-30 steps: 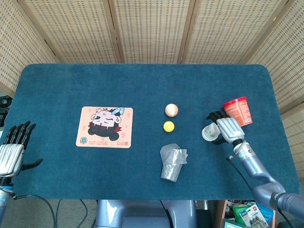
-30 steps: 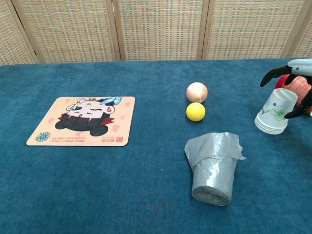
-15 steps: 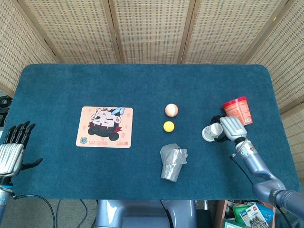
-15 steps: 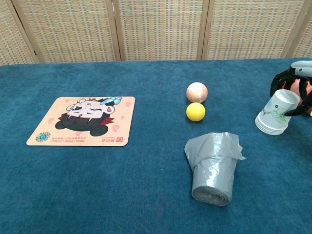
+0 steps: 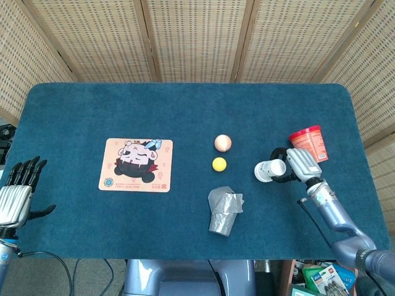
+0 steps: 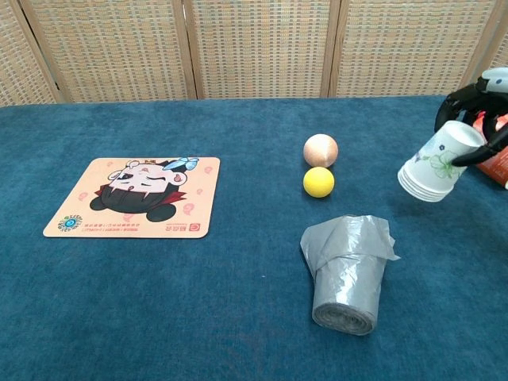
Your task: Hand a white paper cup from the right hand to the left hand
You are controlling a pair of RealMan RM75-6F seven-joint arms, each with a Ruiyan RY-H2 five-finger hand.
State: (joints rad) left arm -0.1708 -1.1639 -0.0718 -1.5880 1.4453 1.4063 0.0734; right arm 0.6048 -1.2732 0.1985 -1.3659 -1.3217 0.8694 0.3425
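My right hand grips the white paper cup by its closed end. The cup has a green leaf print and looks like a nested stack. It hangs tilted above the blue table, its mouth pointing left and down, at the right side of both views. My left hand hovers at the table's near-left corner with its fingers spread and nothing in it. It shows only in the head view.
A red tub lies on its side just behind my right hand. A peach ball and a yellow ball lie mid-table, a grey bag roll nearer the front, a cartoon mat to the left.
My right hand closed around the cup, lifted it off the table and carried it a little to the left. The left hand has not moved.
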